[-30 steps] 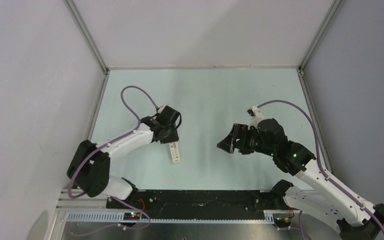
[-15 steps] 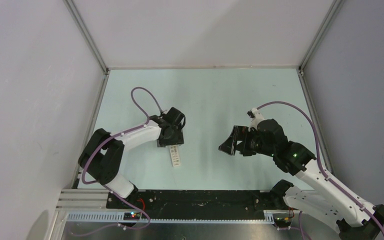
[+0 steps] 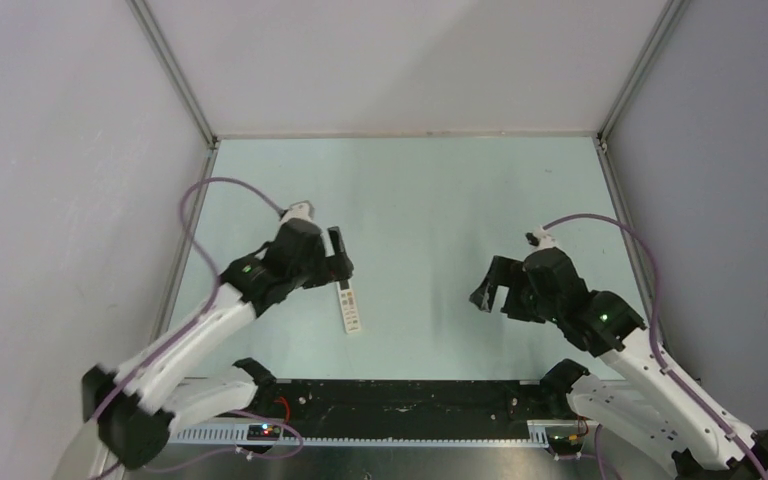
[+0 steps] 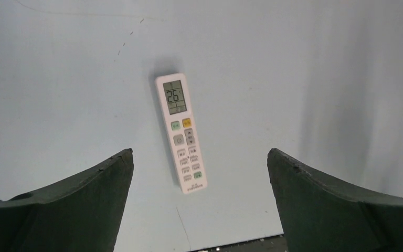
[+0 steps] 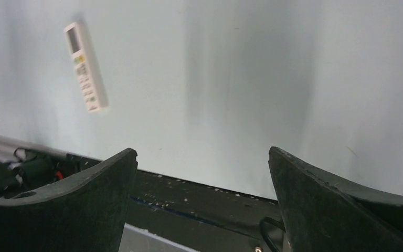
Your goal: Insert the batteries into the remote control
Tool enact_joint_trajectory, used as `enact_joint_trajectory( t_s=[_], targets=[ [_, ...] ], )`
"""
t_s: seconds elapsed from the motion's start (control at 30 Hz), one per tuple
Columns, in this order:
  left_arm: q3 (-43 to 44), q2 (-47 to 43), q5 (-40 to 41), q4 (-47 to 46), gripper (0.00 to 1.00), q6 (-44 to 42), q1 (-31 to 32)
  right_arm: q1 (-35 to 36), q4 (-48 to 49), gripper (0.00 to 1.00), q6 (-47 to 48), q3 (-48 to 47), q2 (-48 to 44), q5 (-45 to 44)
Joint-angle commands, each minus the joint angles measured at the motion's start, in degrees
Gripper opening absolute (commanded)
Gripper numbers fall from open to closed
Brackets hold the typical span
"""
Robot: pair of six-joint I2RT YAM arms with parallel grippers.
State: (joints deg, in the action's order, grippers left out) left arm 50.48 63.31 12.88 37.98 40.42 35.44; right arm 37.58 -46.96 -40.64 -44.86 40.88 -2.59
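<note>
The remote control [image 3: 351,309] lies flat on the pale table with its buttons up and its display lit; it is free of both grippers. In the left wrist view the remote control [image 4: 181,132] sits below and between the wide jaws of my left gripper [image 4: 199,152], untouched. From above, my left gripper [image 3: 340,252] hangs open just behind the remote's far end. My right gripper [image 3: 490,287] stands open and empty well to the right. The right wrist view shows the remote control [image 5: 85,66] far off to the upper left of my right gripper [image 5: 202,150]. The batteries are out of view.
A black base strip [image 3: 400,395] runs along the table's near edge, also visible in the right wrist view as a black strip [image 5: 210,194]. White enclosure walls with aluminium frame rails [image 3: 175,75] close in the table on three sides.
My left gripper has opened and drawn up from the remote's far end. The remote stays on the table. My right arm has pulled back to the right and nearer.
</note>
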Motion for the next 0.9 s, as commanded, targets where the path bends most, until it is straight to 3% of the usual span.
enact_joint_trajectory(
  t_s=[0.0,0.13,0.3,0.53,0.87],
  targets=[
    [-3.48,-17.28,1.75,3.75,1.0,-1.31,-0.29,-1.15,-10.31,1.0,-3.66,-3.79,-3.51,-11.25],
    [-2.81,-33.7,7.31,5.6,1.0,-3.05,-0.32,-1.24,-17.97,0.99,-5.25,-10.23,-6.12,-21.2],
    [0.86,-45.27,18.7,7.35,1.0,-6.1,-0.33,-1.22,-30.97,0.99,-7.76,-19.67,-5.19,-35.01],
    [5.78,-46.76,24.89,10.94,1.0,-7.67,-0.3,-1.2,-38.35,0.99,-7.98,-30.21,-6.93,-45.4],
    [4.91,-48.98,26.34,10.96,1.0,-7.64,-0.29,-1.35,-40.36,0.99,-6.85,-33.52,-10.11,-52.24]
  ],
)
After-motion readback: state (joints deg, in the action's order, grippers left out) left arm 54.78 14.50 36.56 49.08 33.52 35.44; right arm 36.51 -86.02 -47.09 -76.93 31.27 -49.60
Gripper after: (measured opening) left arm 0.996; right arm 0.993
